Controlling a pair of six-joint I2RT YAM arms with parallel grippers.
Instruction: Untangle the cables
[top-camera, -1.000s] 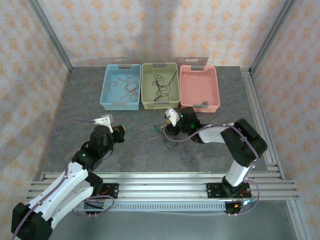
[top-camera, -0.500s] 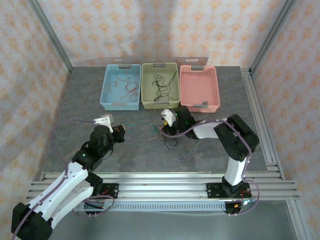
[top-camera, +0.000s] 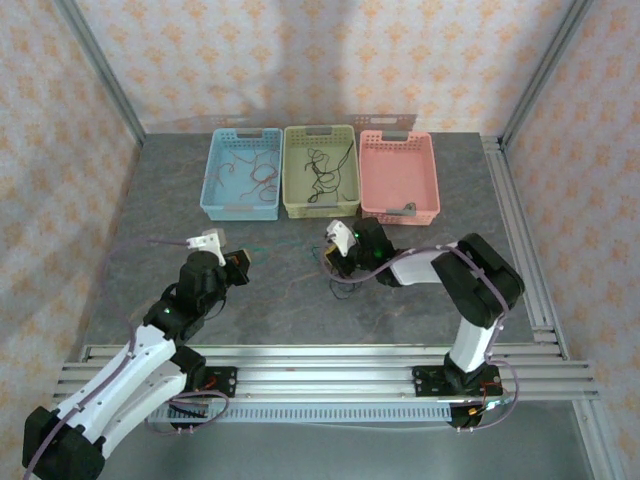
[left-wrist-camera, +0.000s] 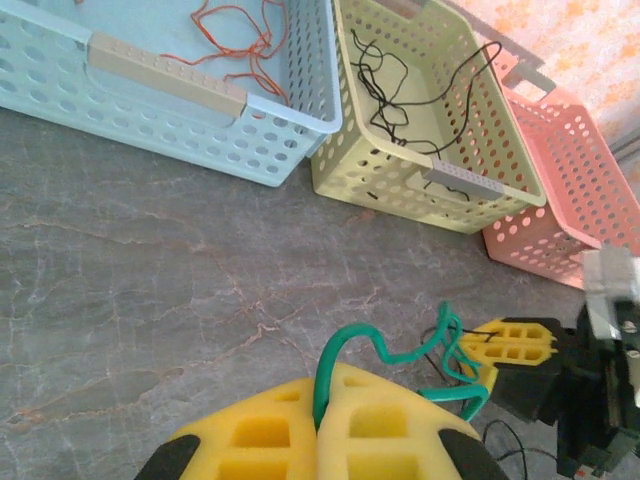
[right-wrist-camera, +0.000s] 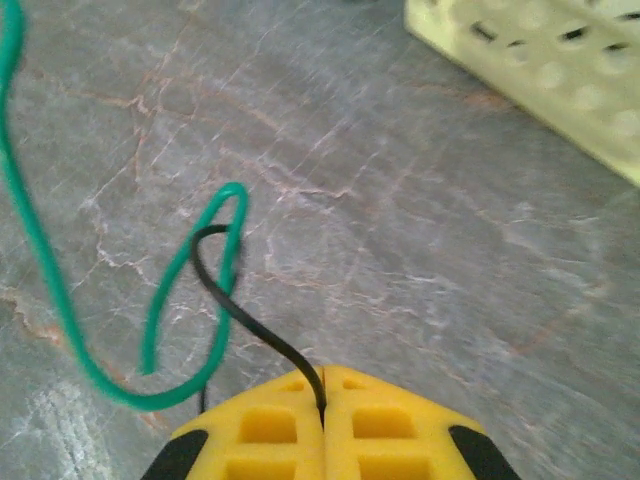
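Note:
My left gripper (left-wrist-camera: 322, 390) is shut on one end of a green cable (left-wrist-camera: 400, 352), which arches up from the yellow pads and runs right toward the right gripper's yellow fingers (left-wrist-camera: 510, 345). My right gripper (right-wrist-camera: 323, 395) is shut on a thin black cable (right-wrist-camera: 245, 320) that passes through a loop of the green cable (right-wrist-camera: 190, 270). In the top view the left gripper (top-camera: 240, 262) and right gripper (top-camera: 335, 257) face each other over the table's middle. A slack black strand (top-camera: 345, 283) lies under the right gripper.
Three baskets stand in a row at the back. The blue basket (top-camera: 240, 212) holds reddish-orange cables (top-camera: 255, 172). The yellow-green basket (top-camera: 320, 209) holds black cables (top-camera: 322, 170). The pink basket (top-camera: 435, 190) is on the right. Aluminium rails run along the near and right table edges.
The right wrist swung left and then eased back toward the right, its elbow shifting with it. The left arm has stayed still with the green cable in its jaws.

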